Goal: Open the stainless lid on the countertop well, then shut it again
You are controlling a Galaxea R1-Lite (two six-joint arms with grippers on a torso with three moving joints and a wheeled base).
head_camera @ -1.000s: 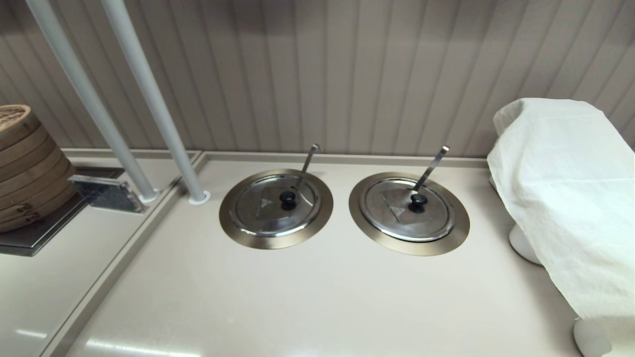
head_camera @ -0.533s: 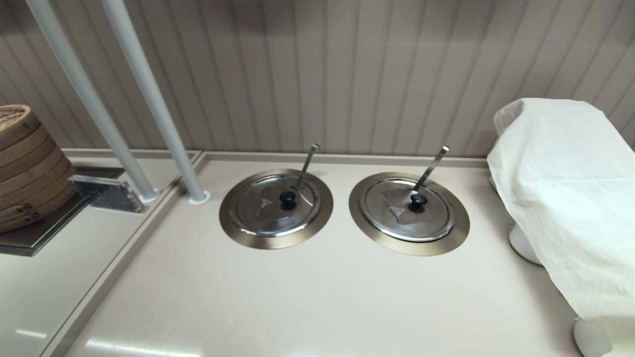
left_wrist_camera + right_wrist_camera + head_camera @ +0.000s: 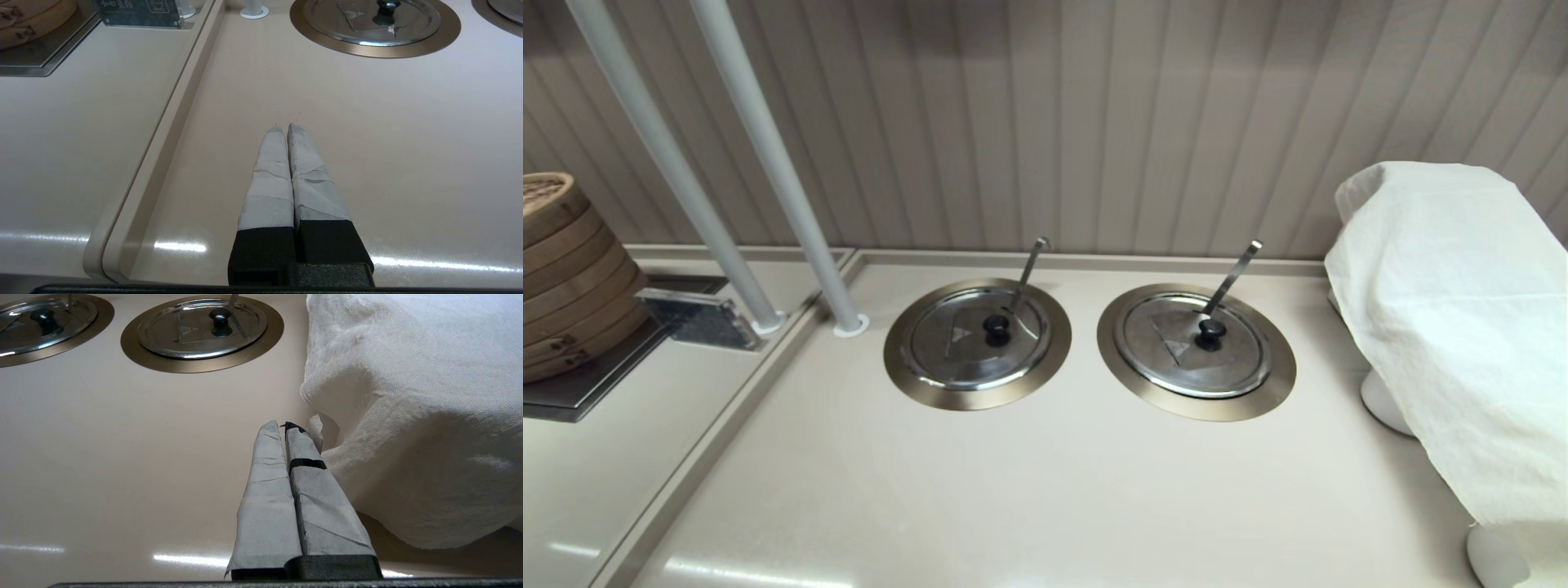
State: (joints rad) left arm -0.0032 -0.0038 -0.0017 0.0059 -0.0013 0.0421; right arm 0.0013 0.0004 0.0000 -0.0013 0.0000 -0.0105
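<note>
The stainless lid (image 3: pixel 968 351) with its black knob (image 3: pixel 996 325) and small triangle mark sits shut in the left countertop well, inside the bronze-grey flange (image 3: pixel 907 380). The hook-tipped ladle handle (image 3: pixel 1029 273) sticks out of the lid's notch toward the wall. Neither arm shows in the head view. In the left wrist view, my left gripper (image 3: pixel 286 127) hovers shut and empty over bare counter, well short of the lid (image 3: pixel 351 28). In the right wrist view, my right gripper (image 3: pixel 282 426) is shut and empty beside the white cloth.
The twin lid (image 3: pixel 1176 363) with the straight handle (image 3: pixel 1232 278) covers the right well. A white cloth (image 3: pixel 1462 327) drapes a bulky thing at the right. Bamboo steamers (image 3: pixel 564 269) stand at the far left behind a raised ledge (image 3: pixel 727 433), beside two slanting poles (image 3: pixel 768 163).
</note>
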